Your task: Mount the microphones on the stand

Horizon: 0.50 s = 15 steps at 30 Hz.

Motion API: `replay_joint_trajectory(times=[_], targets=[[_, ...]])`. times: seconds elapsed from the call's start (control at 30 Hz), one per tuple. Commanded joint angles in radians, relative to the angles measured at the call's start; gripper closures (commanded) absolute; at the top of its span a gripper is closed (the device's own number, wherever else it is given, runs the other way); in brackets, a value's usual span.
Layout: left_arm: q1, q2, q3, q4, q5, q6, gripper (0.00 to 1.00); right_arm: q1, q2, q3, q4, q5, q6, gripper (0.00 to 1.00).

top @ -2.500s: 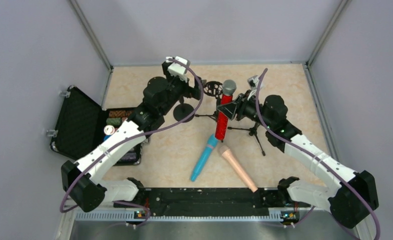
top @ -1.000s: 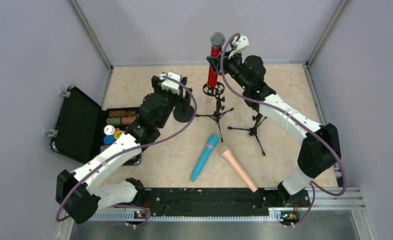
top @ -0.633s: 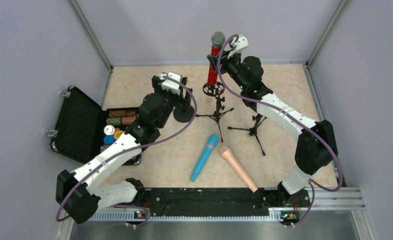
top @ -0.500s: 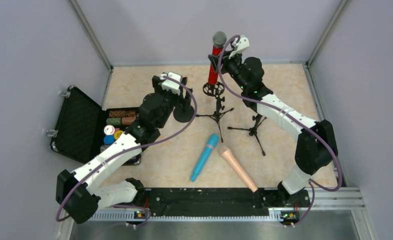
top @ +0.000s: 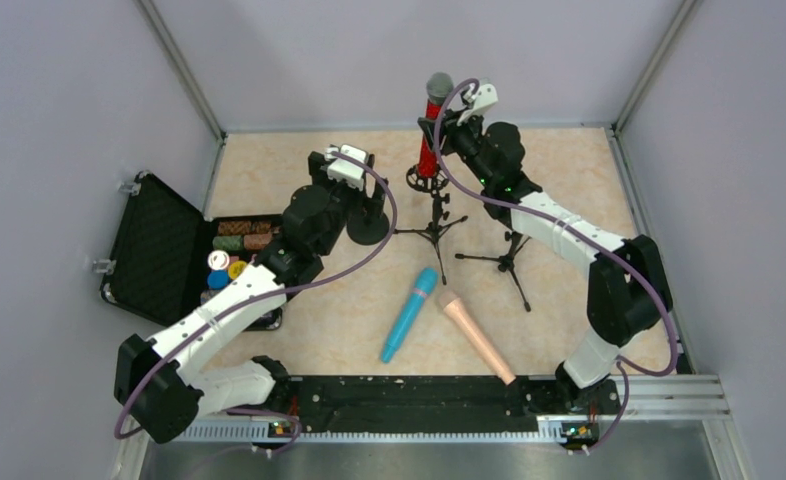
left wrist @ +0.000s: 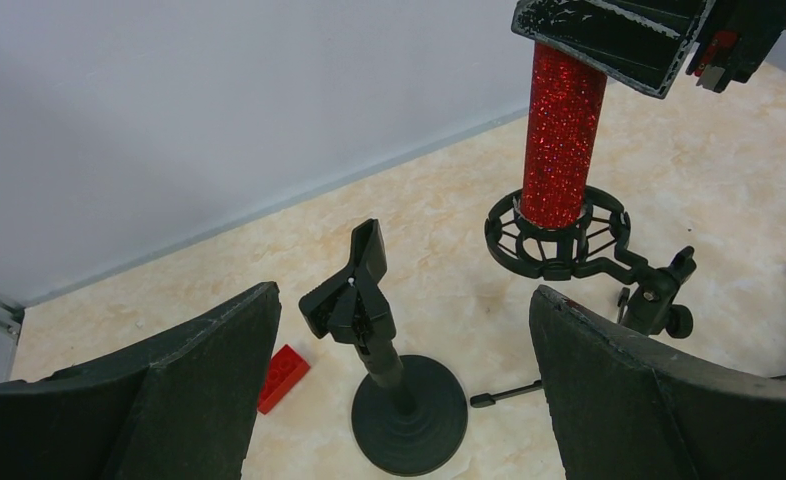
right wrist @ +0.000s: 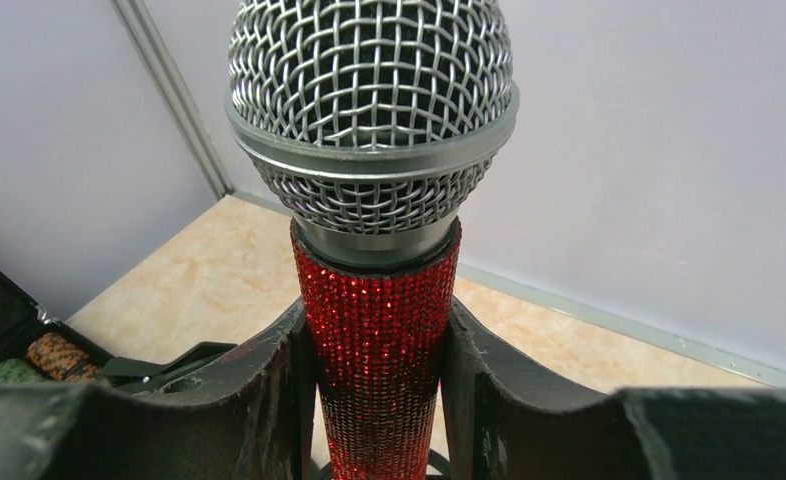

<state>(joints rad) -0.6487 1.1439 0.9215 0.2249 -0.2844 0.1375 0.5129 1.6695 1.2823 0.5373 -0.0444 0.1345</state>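
Observation:
The glittery red microphone [top: 430, 140] stands upright, and my right gripper [top: 439, 128] is shut on its handle just below the grey mesh head [right wrist: 372, 110]. Its lower end sits inside the black ring holder [left wrist: 559, 235] of a tripod stand [top: 435, 215]. The fingers [right wrist: 279, 380] press both sides of the red handle [right wrist: 374, 300]. My left gripper [left wrist: 404, 300] is open and holds nothing, hovering over a round-base clip stand [left wrist: 389, 370]. The cyan microphone [top: 409, 313] and the peach microphone [top: 477, 337] lie on the table near the front.
A second tripod stand [top: 510, 255] stands right of the first. An open black case [top: 159, 250] with coloured items lies at the left. A small red block [left wrist: 283, 377] lies beside the clip stand. Grey walls close in the back and sides.
My right arm has carried the red microphone from the table's middle to the back, upright into the ring holder. The left gripper has barely moved.

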Motion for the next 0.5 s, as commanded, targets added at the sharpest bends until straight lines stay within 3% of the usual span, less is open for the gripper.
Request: replay_joint_trajectory(times=[0.0,0.47], targets=[[0.003,0.001,-0.005,0.042,0.010,0.001,0.01,-0.011,0.009,-0.008,0.054,0.006,-0.002,1.00],[0.002,0.016,-0.005,0.042,0.005,0.003,0.01,-0.011,0.024,0.056,-0.125,-0.013,-0.077,1.00]])
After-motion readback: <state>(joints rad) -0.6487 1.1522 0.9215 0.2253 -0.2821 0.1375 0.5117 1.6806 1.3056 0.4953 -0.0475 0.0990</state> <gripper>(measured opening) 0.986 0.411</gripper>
